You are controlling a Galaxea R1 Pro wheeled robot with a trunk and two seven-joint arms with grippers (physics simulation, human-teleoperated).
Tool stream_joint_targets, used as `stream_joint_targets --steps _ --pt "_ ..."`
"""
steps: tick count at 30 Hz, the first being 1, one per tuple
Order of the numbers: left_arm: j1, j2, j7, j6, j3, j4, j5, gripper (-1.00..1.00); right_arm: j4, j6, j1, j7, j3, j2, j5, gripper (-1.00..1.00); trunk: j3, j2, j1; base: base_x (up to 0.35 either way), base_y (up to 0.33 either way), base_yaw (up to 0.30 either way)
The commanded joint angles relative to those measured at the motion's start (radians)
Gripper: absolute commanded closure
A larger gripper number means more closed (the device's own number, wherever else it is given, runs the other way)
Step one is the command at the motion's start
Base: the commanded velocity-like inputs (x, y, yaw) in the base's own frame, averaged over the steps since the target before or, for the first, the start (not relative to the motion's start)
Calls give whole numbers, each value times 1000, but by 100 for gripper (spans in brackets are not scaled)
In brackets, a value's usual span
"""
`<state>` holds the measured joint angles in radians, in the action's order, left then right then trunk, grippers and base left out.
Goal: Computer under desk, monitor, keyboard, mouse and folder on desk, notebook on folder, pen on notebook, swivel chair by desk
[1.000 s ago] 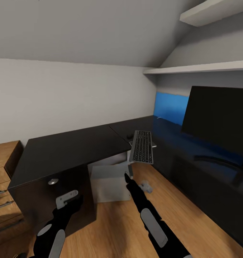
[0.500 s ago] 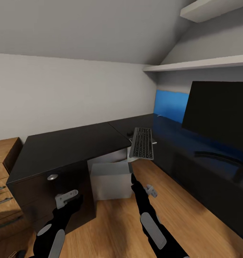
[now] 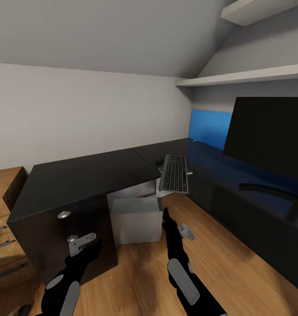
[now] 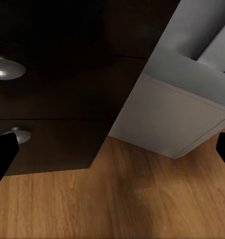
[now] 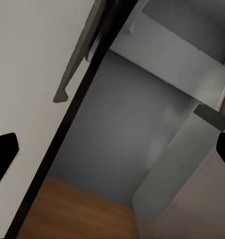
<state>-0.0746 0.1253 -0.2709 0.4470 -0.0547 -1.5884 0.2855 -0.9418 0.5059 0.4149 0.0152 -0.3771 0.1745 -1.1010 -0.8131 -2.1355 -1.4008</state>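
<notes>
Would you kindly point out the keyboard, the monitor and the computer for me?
keyboard (image 3: 174, 174), head view, middle of its key field.
monitor (image 3: 272, 131), head view, centre of the black screen.
computer (image 3: 136, 219), head view, its light grey front face.

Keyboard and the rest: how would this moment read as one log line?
keyboard: overhanging desk edge | computer: under desk | monitor: on desk | left fingers: open, empty | right fingers: open, empty

**No legible text**

Nothing could be read. The keyboard (image 3: 174, 174), overhanging the desk (image 3: 87, 177) edge, showed key legends too small to make out, and the monitor (image 3: 268, 131) on the desk was blank.
</notes>
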Motion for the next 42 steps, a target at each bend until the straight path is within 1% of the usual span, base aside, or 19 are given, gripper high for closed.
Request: stream_joint_targets --steps 1,3,6,10,11,12,13,15,16,18,21,28,34,38,42 --pt "-1 0 -6 4 -1 -1 11 -100 -1 19 1 2 -1 0 -8 -100 -1 0 0 0 0 0" --pt "-1 0 -6 4 -1 -1 11 -100 -2 57 1 1 -1 0 -9 -100 -1 0 0 0 0 0" --pt "-1 0 -6 4 -1 -1 10 -100 -3 90 1 0 -1 0 -9 -100 -1 0 0 0 0 0" --pt "-1 0 -5 4 -1 -1 10 -100 -32 102 1 -1 0 0 -16 -100 -1 0 0 0 0 0" --pt "-1 0 -5 4 -1 -1 10 -100 -47 103 1 -1 0 0 -28 -100 -1 0 0 0 0 0" --pt "-1 0 -5 4 -1 -1 10 -100 -59 104 1 -1 -1 0 -50 -100 2 7 4 0 0 0" --pt "-1 1 -5 4 -1 -1 9 -100 -70 104 1 -1 -2 0 -93 -100 5 14 8 0 0 0" --pt "-1 1 -5 4 -1 -1 9 -100 -77 104 1 -1 -3 0 -152 -100 12 28 15 0 0 0" --pt "-1 1 -5 4 -1 -1 9 -100 -79 105 1 -1 -3 0 -172 -100 15 35 19 0 0 0" --pt "-1 1 -5 4 -1 -1 9 -100 -82 105 1 -1 -3 0 -198 -100 21 49 27 0 0 0" --pt "-1 0 -5 4 -1 -1 9 -100 -83 106 1 0 -3 0 -205 -100 30 70 38 0 0 0" --pt "-1 1 -5 4 -1 -1 9 -100 -83 106 1 0 -2 0 -206 -100 52 119 65 0 0 0" --pt "-1 0 -5 4 -1 -1 9 -100 -78 101 1 -1 0 0 -208 -100 52 119 65 0 0 0" --pt "-1 0 -5 4 -1 -1 9 -100 -76 59 1 0 4 0 -225 -100 52 119 65 0 0 0" --pt "-1 0 -4 4 -1 0 9 -100 -75 62 1 -1 5 0 -233 -100 52 119 65 49 0 0"
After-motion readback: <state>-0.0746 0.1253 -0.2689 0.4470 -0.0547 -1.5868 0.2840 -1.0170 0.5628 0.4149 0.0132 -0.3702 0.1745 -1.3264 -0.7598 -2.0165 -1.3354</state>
